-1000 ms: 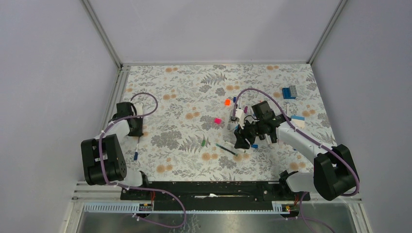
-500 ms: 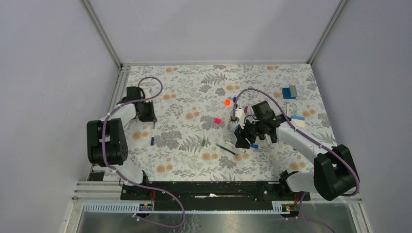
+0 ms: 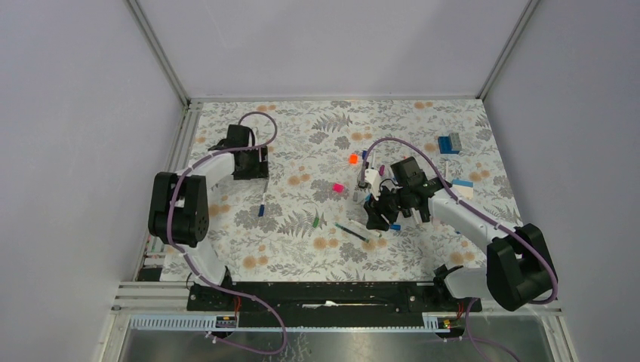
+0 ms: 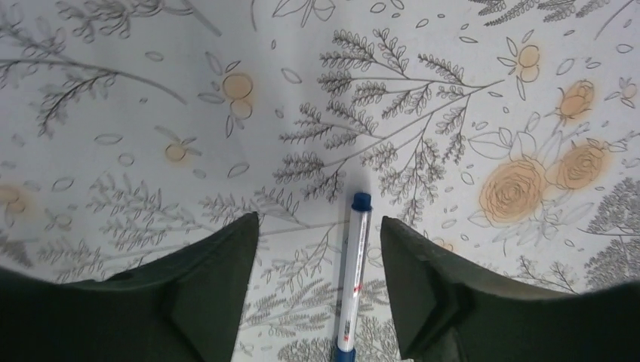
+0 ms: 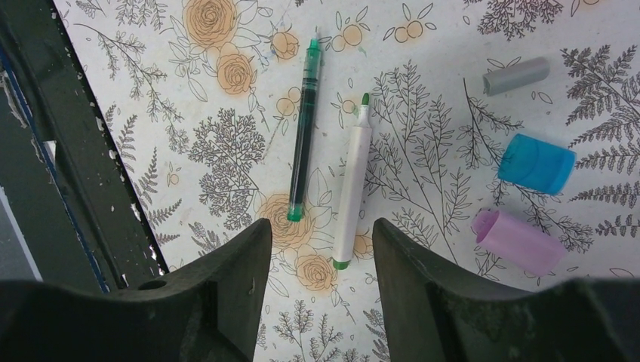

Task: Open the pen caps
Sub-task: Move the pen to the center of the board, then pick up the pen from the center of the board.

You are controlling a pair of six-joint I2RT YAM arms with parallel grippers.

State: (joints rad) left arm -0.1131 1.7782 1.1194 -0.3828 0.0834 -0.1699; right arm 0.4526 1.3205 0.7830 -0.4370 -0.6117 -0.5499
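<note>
Blue at its far end, a slim pen (image 4: 352, 271) lies on the floral cloth (image 4: 113, 90) between the left gripper's (image 4: 318, 222) parted jaws, untouched, its near end cut off. The right gripper (image 5: 321, 226), jaws likewise apart and empty, hangs over a green pen (image 5: 303, 128) and a white pen (image 5: 352, 188); beside them lie a blue cap (image 5: 536, 163) and a lilac cap (image 5: 517, 241), both loose.

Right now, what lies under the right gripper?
Below the open right gripper, a green pen and a white green-tipped pen lie side by side on the floral table. Whatever sits directly beneath the fingers themselves is covered.
</note>
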